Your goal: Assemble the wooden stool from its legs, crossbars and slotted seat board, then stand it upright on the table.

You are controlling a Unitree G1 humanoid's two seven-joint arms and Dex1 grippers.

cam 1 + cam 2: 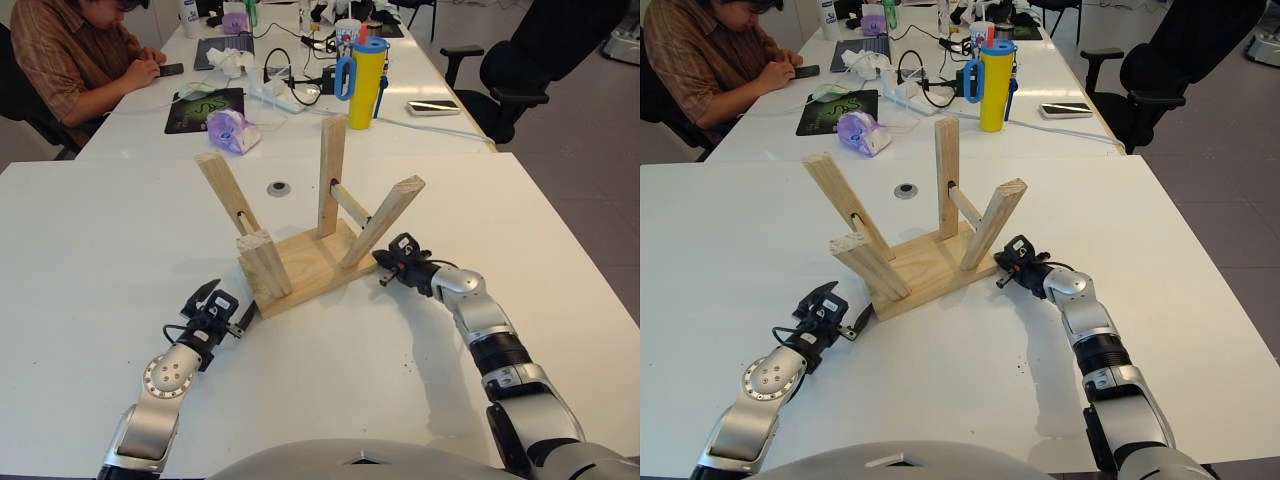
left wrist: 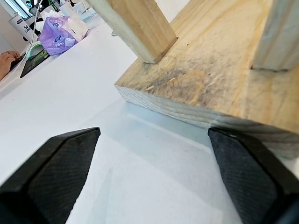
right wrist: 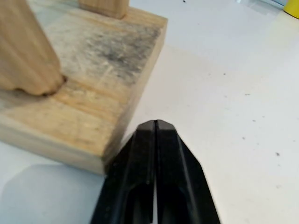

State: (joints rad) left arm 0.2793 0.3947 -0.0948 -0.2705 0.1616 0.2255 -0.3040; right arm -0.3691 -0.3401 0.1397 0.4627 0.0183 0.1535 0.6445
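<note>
Flanking upturned stool point(image 1: 300, 268): L tool point(image 1: 228, 305), R tool point(image 3: 155, 127)

I see the pale grainy wooden stool point(image 1: 300, 270), its seat board point(image 2: 219, 56) smudged grey. The plain white table point(image 1: 100, 250) carries it. My left gripper point(image 2: 154, 132) has black, finely textured pads point(image 2: 60, 163). The yellow cylindrical bottle point(image 1: 366, 85) has a blue handle.

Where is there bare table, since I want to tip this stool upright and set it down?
Bare table lies left of the stool and left gripper, and right of the right gripper. Crowded: the far desk around the yellow bottle.
</note>
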